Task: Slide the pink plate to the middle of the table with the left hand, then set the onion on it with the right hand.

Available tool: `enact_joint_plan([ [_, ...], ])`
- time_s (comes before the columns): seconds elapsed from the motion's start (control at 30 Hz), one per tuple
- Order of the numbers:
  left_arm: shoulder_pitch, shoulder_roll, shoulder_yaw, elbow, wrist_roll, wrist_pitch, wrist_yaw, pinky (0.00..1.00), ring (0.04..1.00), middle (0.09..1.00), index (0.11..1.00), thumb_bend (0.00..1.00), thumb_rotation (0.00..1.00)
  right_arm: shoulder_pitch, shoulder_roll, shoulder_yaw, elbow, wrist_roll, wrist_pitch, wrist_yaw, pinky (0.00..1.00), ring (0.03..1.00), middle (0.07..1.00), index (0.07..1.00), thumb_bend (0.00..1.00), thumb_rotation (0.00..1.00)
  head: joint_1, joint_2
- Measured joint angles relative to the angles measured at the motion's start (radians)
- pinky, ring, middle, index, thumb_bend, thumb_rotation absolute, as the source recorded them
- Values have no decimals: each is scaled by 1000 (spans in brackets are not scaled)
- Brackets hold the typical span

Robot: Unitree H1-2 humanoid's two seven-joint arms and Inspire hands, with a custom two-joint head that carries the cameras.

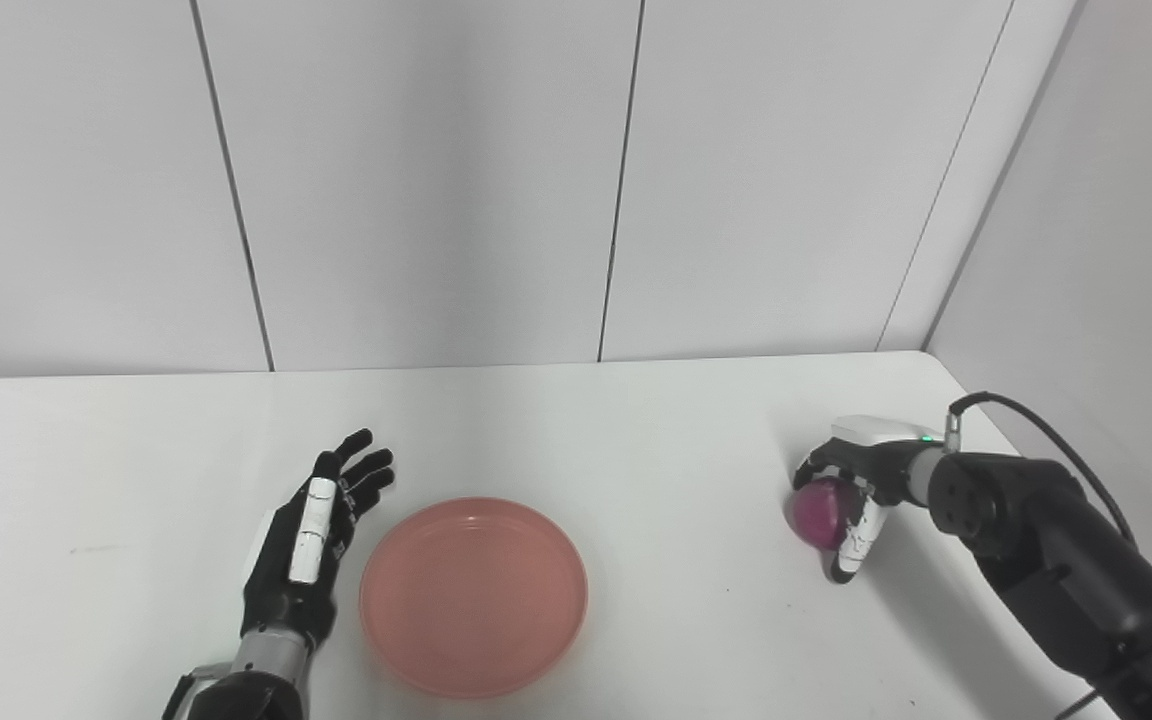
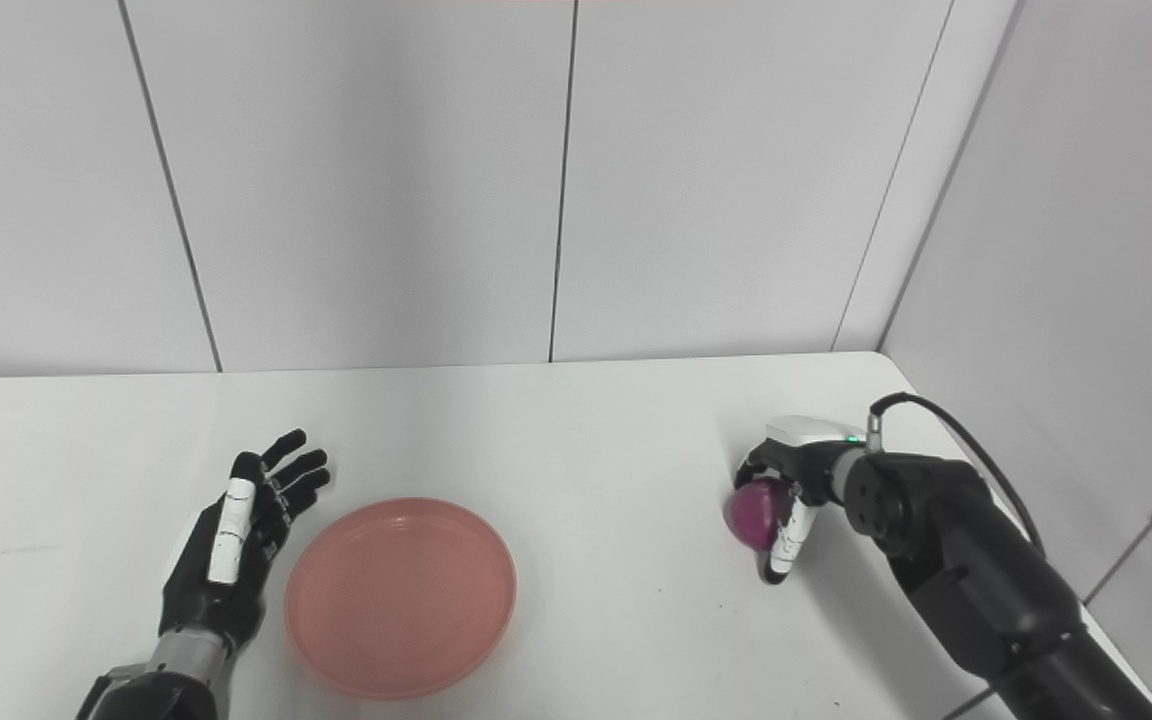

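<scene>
- While the right hand [image 1: 851, 500] sat at the far right of the table [image 1: 636, 420], its fingers were curled round the purple onion [image 1: 821, 512], which seemed to rest on or just above the surface; whether it was already lifted could not be told.
- The step in hand looked to be the pick-up of the onion, and the grip seemed partly made: fingers wrapped over the top and near side, with one white-tipped finger reaching down to the table beside it.
- To do it well, the fingers probably needed to close fully under the widest part of the round onion before any lift, since a smooth ball could roll out of a loose hold.
- A straight lift, then a carry leftward and low over the plate, would likely suit; letting go close to the plate's floor should stop the onion rolling off.
- The left hand [image 1: 311, 535] was turned on its side with fingers spread, holding nothing, just beside the left rim of the pink plate [image 1: 556, 560]; whether it touched the rim was unclear.
- The plate sat somewhat left of centre toward the near edge, so the slide appeared finished or nearly so.
- The plate was shallow with a low raised rim, and it was empty.
- The onion and plate were well apart, with bare table between them.
</scene>
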Motion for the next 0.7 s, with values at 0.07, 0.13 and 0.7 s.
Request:
enact_joint_plan([
  [0.07,0,0,1,0,0,0,0,920,827,806,817,813,878,7,0,0,0,3,-3,-19,636,781,840,767,963,113,0,2],
  [0.13,0,0,0,0,0,0,0,920,826,806,817,814,878,10,0,0,0,7,-6,-32,631,773,833,761,951,112,2,3],
  [0.7,0,-1,1,1,0,0,0,912,819,799,812,807,874,15,1,10,6,10,-37,-77,568,649,718,738,894,101,3,6],
])
